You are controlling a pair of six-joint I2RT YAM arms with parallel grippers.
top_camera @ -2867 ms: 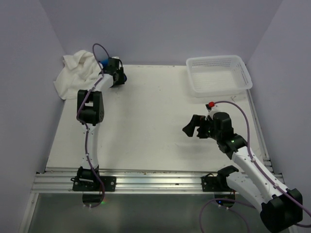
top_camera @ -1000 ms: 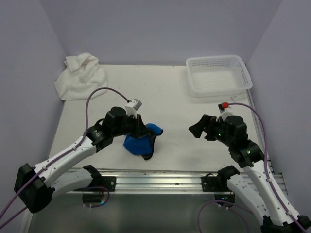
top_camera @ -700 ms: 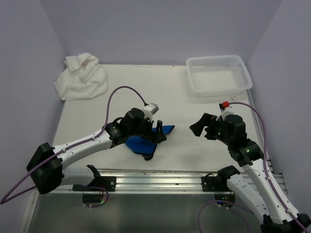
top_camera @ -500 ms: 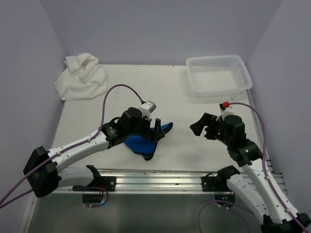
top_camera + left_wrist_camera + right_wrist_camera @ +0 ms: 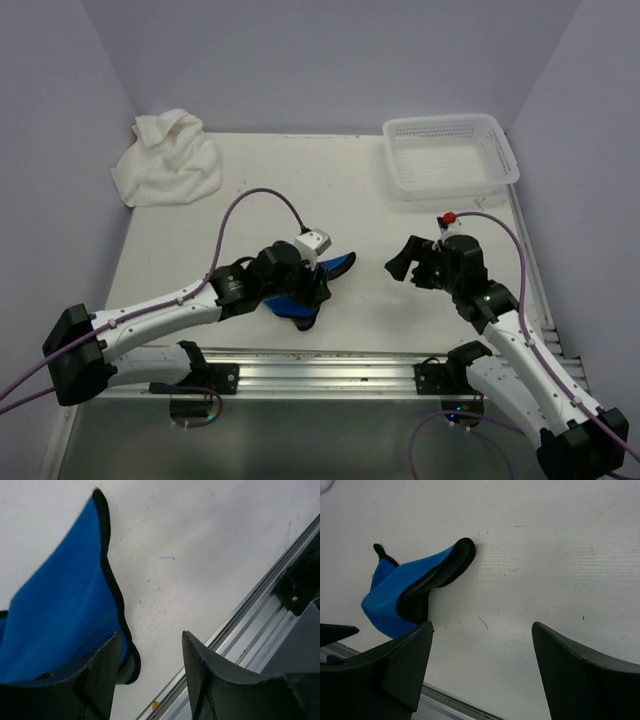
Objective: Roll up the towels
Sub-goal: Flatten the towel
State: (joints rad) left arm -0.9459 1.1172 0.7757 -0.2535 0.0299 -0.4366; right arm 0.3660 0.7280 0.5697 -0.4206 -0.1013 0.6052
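Starting at the far left corner of the worktop [image 5: 330,190], the white towel [image 5: 165,165] lies in a loose, bunched heap against the wall, not yet spread or rolled. Nothing touches it.

Near the middle, close to the near edge, the left arm reaches in low over the blue towel [image 5: 382,605]. That towel sits in a crumpled, half-folded mound, one black-edged corner standing up toward the right rather than lying flat. The left claw [image 5: 151,636] is released: its wrist view shows bare worktop in the gap between the fingers, with the blue cloth running under and just beside the left finger, not pinched.

To the right of the towel, the right claw [image 5: 482,625] hangs above bare worktop with its fingers spread wide, holding nothing and aimed at the raised corner.

At the far right stands the white basket [image 5: 460,185], well apart from both towels.

By my reading, the step in hand is laying out the blue towel, and no rolling has begun. The next move likely calls for each claw to take an edge or corner and draw the cloth flat. Only then can one edge be turned over and rolled along its length. The risk is that the limp cloth bunches again instead of spreading.
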